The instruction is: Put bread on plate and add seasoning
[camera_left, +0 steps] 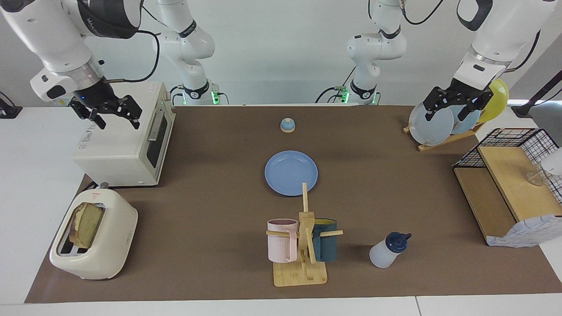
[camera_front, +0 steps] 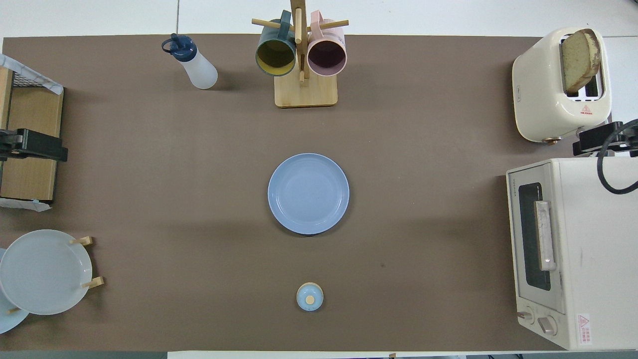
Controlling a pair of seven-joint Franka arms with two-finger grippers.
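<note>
Bread [camera_left: 86,224] upright in toaster [camera_left: 94,237] slot, ready for lift-out; plate [camera_left: 291,172] mid-tabletop, bare. Seasoning [camera_left: 388,250] at plate's 5 o'clock, facing view. Left end effector [camera_left: 456,104] over wooden shelf [camera_left: 443,139], right end effector [camera_left: 105,115] over oven [camera_left: 123,145]: both open, empty.

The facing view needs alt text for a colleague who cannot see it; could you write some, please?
A blue plate sits bare mid-table; the bread stands in a toaster, the seasoning beside a mug rack. The open right gripper hovers over an oven, the open left gripper over a wooden shelf.

Brown-matted table [camera_left: 210,197] bearing plate [camera_left: 291,172], seasoning [camera_left: 386,251], toaster [camera_left: 94,240], oven [camera_left: 125,136], mug tree [camera_left: 303,245], seemingly wooden.
</note>
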